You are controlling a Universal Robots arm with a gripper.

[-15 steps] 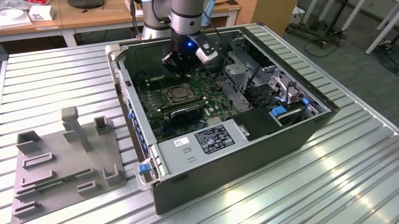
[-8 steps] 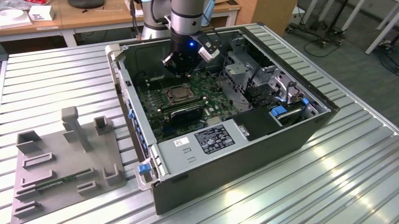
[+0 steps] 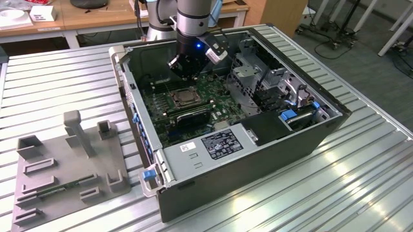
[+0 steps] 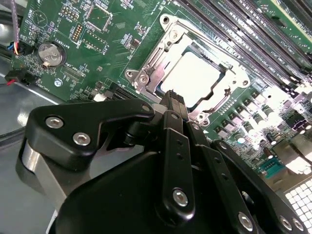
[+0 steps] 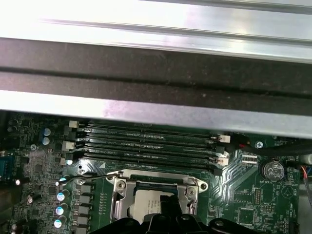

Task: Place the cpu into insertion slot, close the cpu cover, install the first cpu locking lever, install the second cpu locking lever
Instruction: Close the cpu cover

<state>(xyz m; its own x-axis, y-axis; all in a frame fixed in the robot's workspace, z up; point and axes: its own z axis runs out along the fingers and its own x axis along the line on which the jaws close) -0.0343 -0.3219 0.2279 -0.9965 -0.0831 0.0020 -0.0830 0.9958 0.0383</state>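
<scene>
Your cpu (image 3: 184, 98) lies under the closed cpu cover (image 4: 233, 78), centre of the exterior view. Your gripper (image 4: 171, 96) hovers beside it, fingers (image 4: 168, 105) clenched empty, probably as a narrow pushing tip.

A ribbed silver metal counter (image 3: 58, 82) catches bright glare. Behind it stand light wooden desks (image 3: 110, 17). Grey floor (image 3: 361, 29) lies at the exterior view's right.

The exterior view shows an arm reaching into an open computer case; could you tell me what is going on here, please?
The arm's gripper, shut, is down inside the computer case, its tip at the edge of the insertion slot on the green motherboard. The cpu lies in the slot, and the cpu cover looks folded down around it. Whether the locking levers are latched is unclear.
</scene>
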